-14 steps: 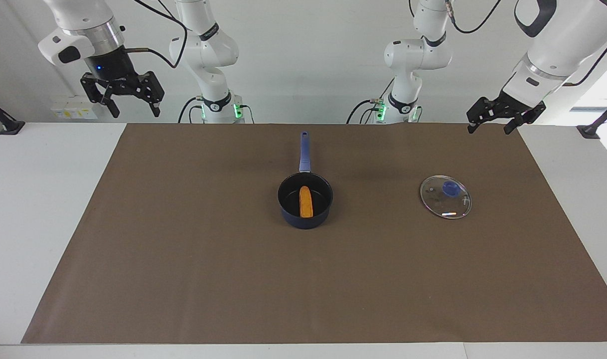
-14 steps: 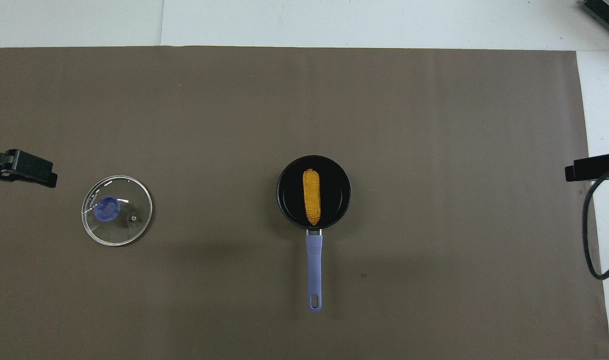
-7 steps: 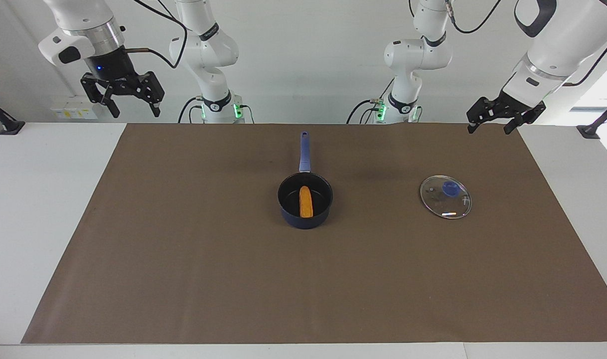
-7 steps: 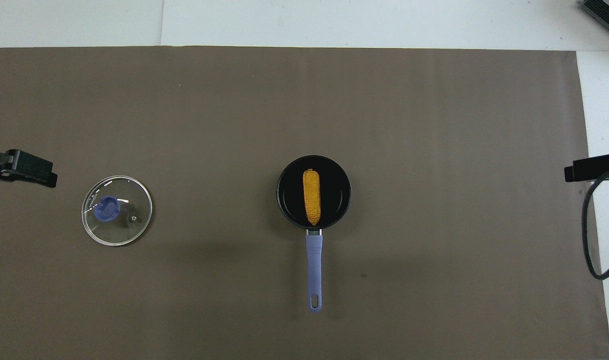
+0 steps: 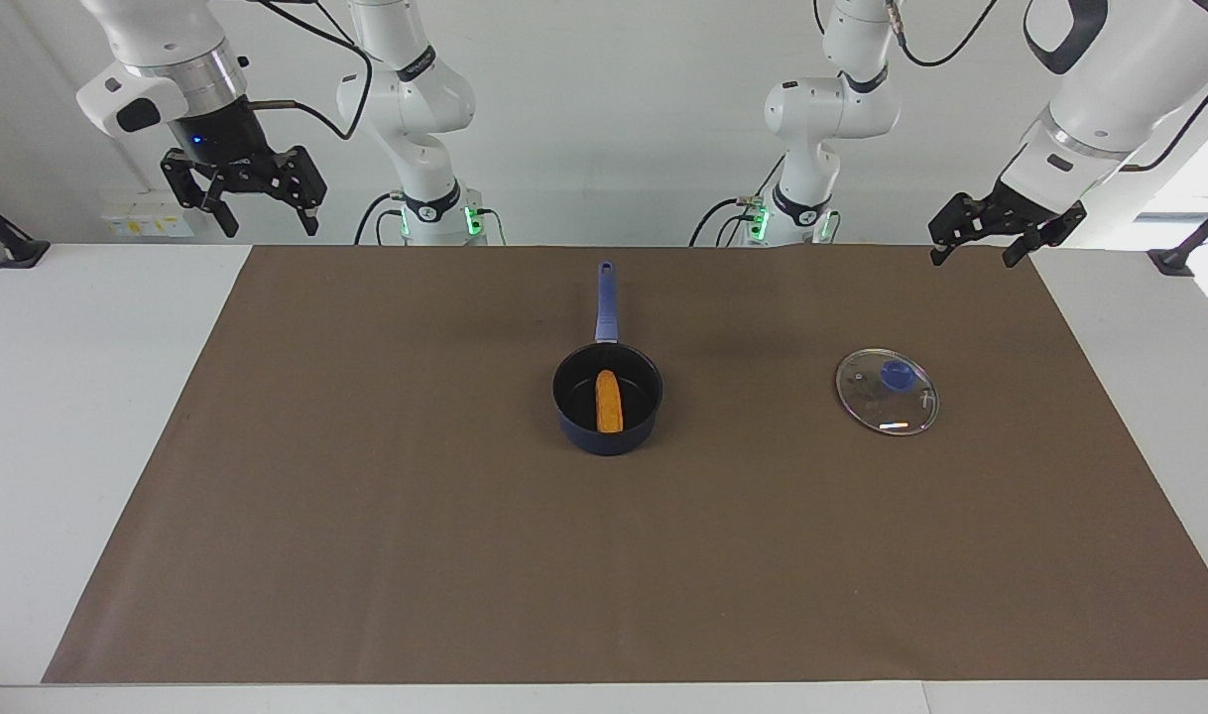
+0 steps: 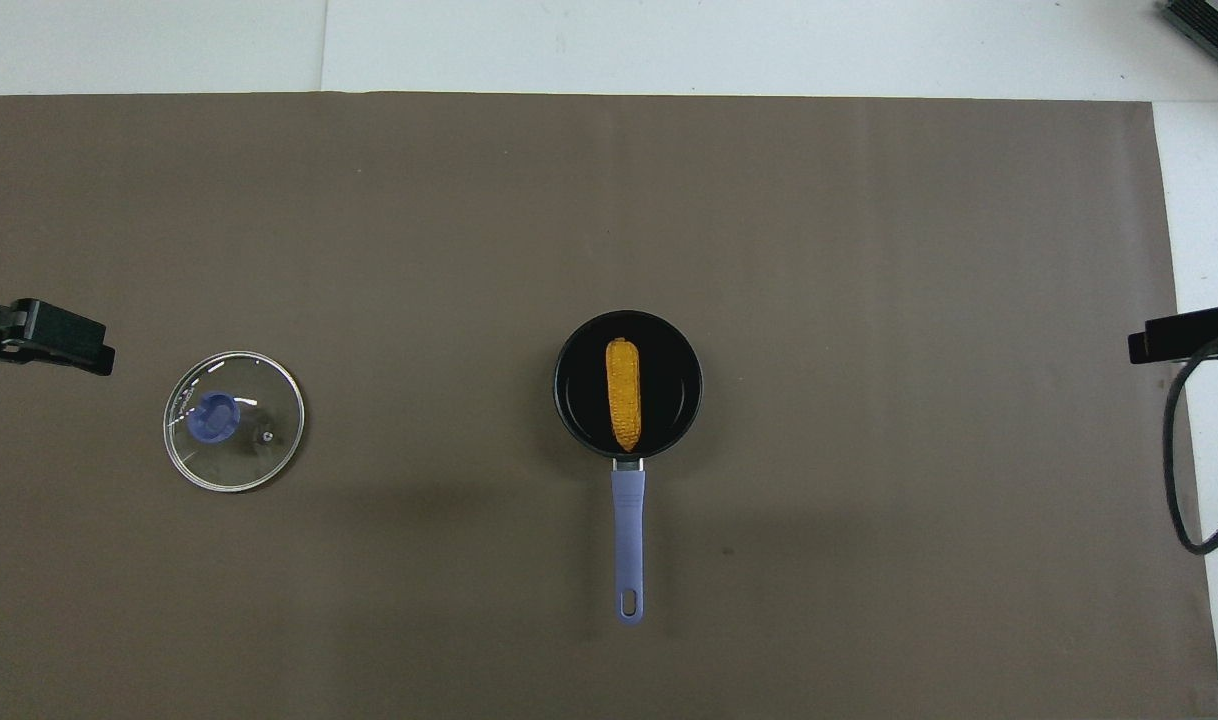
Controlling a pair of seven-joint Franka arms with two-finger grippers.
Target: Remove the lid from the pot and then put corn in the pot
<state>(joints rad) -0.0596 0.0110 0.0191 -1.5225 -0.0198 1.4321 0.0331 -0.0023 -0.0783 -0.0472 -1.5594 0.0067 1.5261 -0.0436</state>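
Observation:
The dark blue pot [image 5: 607,402] stands in the middle of the brown mat, its long handle [image 5: 607,297] pointing toward the robots. The orange-yellow corn [image 5: 609,401] lies inside the pot, in line with the handle; it also shows in the overhead view [image 6: 624,393]. The glass lid [image 5: 887,391] with its blue knob lies flat on the mat toward the left arm's end, apart from the pot [image 6: 628,384]; it also shows in the overhead view [image 6: 234,421]. My left gripper [image 5: 973,256] is open and empty, raised over the mat's edge. My right gripper [image 5: 268,222] is open and empty, raised over the right arm's end.
The brown mat [image 5: 366,516] covers most of the white table [image 5: 78,397]. A black cable [image 6: 1177,470] hangs at the right arm's end of the table.
My right gripper has not moved. The left arm, the pot, the corn and the lid have not moved.

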